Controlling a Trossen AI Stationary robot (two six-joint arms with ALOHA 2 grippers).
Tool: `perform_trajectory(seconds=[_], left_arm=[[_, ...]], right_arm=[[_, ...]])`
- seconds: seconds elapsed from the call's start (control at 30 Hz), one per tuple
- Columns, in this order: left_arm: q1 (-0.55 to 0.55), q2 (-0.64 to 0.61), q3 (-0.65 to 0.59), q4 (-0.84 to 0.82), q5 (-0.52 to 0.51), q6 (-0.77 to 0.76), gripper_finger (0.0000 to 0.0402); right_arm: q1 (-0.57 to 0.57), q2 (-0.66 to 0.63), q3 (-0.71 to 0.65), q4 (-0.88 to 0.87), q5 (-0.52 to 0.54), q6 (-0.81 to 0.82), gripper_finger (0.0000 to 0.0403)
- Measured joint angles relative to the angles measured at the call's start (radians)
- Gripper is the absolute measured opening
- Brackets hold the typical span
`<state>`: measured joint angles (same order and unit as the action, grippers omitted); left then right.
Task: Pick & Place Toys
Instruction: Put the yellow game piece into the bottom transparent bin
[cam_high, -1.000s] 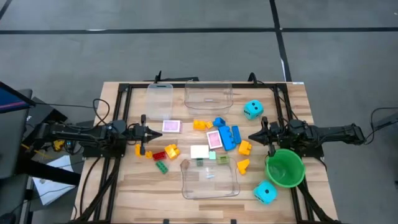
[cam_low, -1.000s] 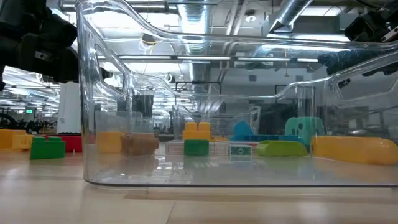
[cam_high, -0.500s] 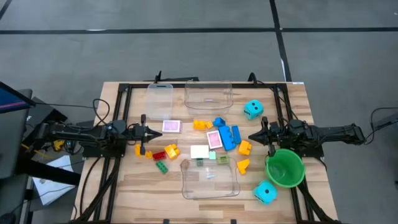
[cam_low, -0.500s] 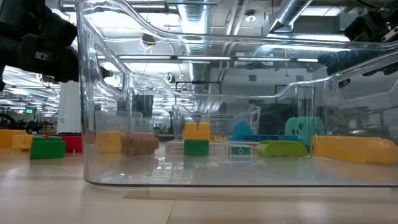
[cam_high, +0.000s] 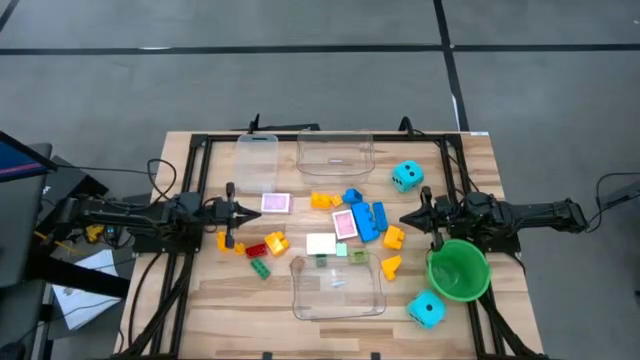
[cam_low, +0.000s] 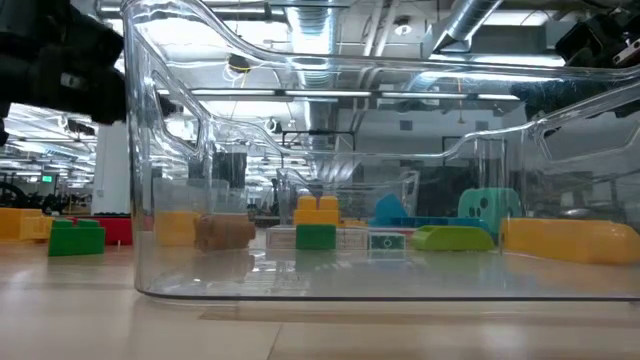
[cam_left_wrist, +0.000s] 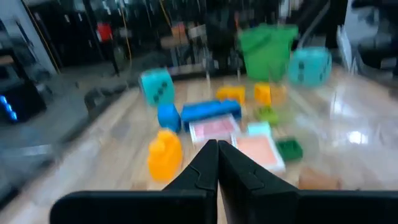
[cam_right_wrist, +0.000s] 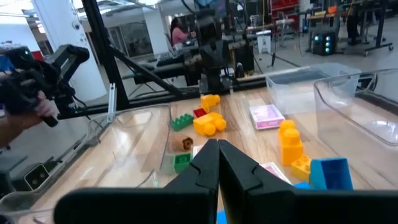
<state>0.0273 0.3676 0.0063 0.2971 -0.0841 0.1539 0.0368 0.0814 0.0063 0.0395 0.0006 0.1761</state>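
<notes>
The toys lie scattered on the wooden table between my two arms. There are blue bricks (cam_high: 370, 220), orange bricks (cam_high: 325, 200), a yellow brick (cam_high: 277, 241), a red one (cam_high: 255, 250) and a green one (cam_high: 260, 267). Two pink cards (cam_high: 276, 203) (cam_high: 345, 224) lie flat. One cyan die (cam_high: 407, 177) rests at the far right, another (cam_high: 427, 310) at the near right. My left gripper (cam_high: 252, 211) (cam_left_wrist: 217, 146) hovers shut at the left of the pile, pointing level toward it. My right gripper (cam_high: 403, 221) (cam_right_wrist: 217, 144) hovers shut at the right, facing it.
A green round bowl (cam_high: 458, 268) stands under my right arm. Clear tubs stand at the far left (cam_high: 257, 160), far middle (cam_high: 335, 152) and near middle (cam_high: 337, 285). Black frame rails (cam_high: 195, 180) run along both table sides. A person (cam_right_wrist: 180, 28) shows far off in the room.
My left gripper has tipped a little; its dark body shows slightly higher in the low view. Both grippers stay shut, and no toy has moved.
</notes>
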Motion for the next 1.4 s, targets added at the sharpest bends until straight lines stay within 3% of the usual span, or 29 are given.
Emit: perform_trajectory(seconds=[0.1, 0.4, 0.57, 0.83, 1.03, 1.17, 1.4], left_arm=[[0.0, 0.0, 0.0, 0.146, 0.003, -0.01, 0.0003], [0.0, 0.0, 0.0, 0.659, 0.012, -0.259, 0.0003], [0.0, -0.001, 0.0, 0.862, 0.012, -0.273, 0.0003], [0.0, 0.003, 0.0, 0.845, 0.029, -0.289, 0.0003], [0.0, 0.002, 0.0, 0.887, 0.028, -0.28, 0.0003], [0.0, 0.002, 0.0, 0.895, 0.022, -0.15, 0.0003], [0.0, 0.002, 0.013, 0.897, -0.11, 0.067, 0.0022]], right_arm=[[0.0, 0.0, 0.0, 0.0, 0.0, 0.0, 0.0], [0.0, 0.0, 0.0, 0.092, 0.0, 0.0, 0.0], [0.0, 0.0, 0.0, 0.092, 0.0, 0.0, 0.0], [0.0, 0.0, 0.0, 0.113, 0.0, 0.0, 0.0], [-0.001, 0.0, 0.0, 0.33, 0.034, -0.004, 0.0], [-0.001, 0.0, 0.002, 0.474, 0.049, -0.148, 0.0], [0.0, 0.0, 0.061, 0.492, 0.141, -0.237, 0.0007]])
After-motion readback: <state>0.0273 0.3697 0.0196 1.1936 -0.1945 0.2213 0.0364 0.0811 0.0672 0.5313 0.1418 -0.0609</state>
